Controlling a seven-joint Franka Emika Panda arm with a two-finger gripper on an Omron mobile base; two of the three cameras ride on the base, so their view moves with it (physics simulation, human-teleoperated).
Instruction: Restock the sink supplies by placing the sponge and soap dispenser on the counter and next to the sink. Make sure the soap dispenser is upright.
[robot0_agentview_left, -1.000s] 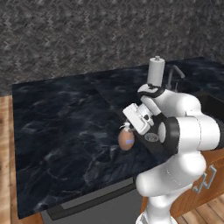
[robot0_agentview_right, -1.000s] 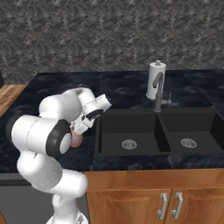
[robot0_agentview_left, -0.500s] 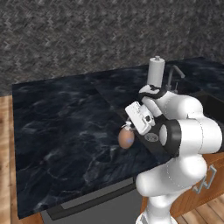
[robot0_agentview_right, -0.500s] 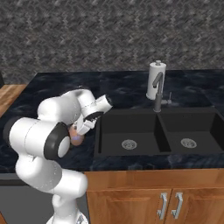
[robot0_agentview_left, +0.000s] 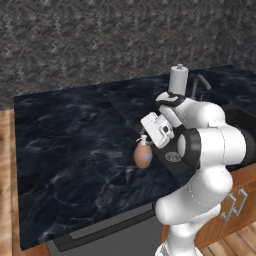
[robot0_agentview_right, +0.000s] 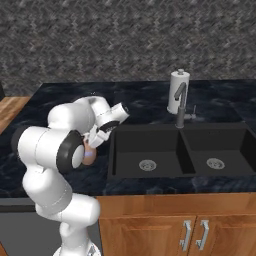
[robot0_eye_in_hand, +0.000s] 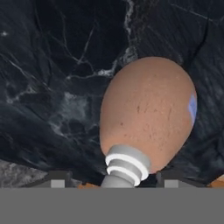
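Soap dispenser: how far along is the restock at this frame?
Done: nothing confirmed. In hand: the soap dispenser is upright just above the counter left of the sink, gripper around its pump top; it is not yet released. Left: the sponge.

A rendered home kitchen, shown by a glossy blue-black marbled stone counter, a black double-basin sink with steel drains sunk into it, a dark curved faucet behind the basins, wooden cabinet doors with metal handles below.
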